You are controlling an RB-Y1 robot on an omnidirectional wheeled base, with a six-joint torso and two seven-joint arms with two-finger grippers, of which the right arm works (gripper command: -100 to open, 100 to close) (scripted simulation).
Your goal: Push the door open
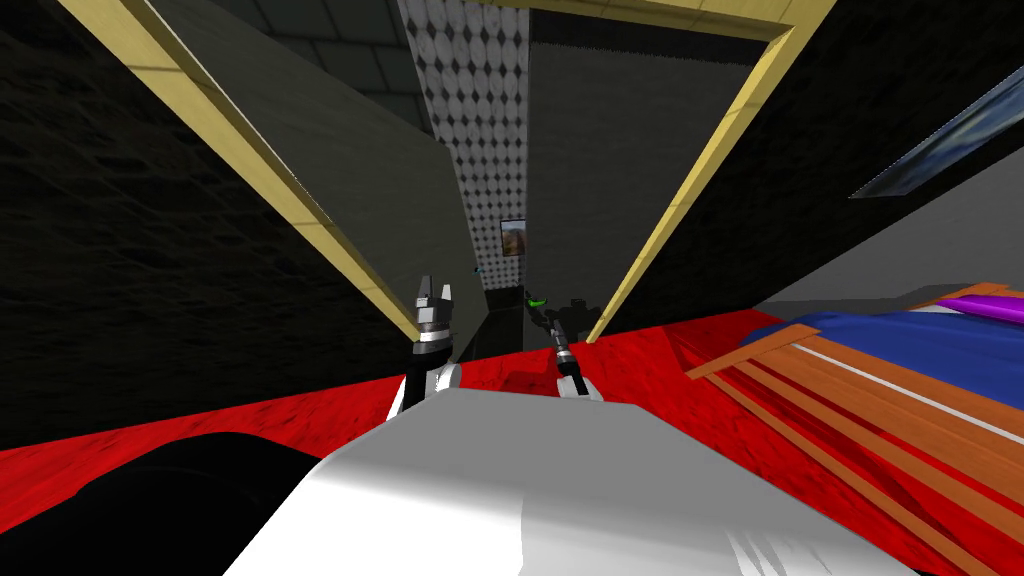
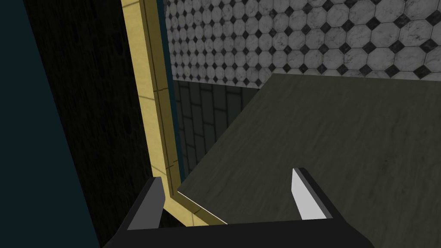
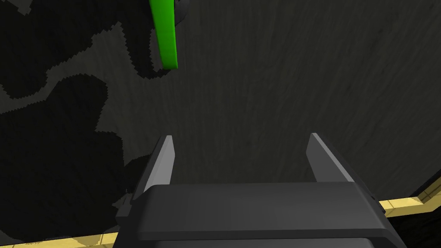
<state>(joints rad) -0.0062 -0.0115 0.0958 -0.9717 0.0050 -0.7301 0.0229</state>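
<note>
A yellow door frame (image 1: 250,150) encloses two dark grey wood-grained panels with a narrow gap between them. The right panel, the door (image 1: 620,150), carries a green lever handle (image 1: 537,300) at its inner edge. My right gripper (image 1: 552,315) is just below that handle and stands open. In the right wrist view the door (image 3: 280,86) is close in front of the right gripper (image 3: 240,137), with the handle (image 3: 166,34) beyond one fingertip. My left gripper (image 1: 436,286) is open at the foot of the left frame post (image 2: 150,107), beside the left panel (image 2: 323,142).
Through the gap lies a grey and black tiled wall (image 1: 480,100), with a small picture (image 1: 512,238) on it. I stand on a red floor (image 1: 300,420). A bed (image 1: 900,340) with orange slats and a blue cover is to the right.
</note>
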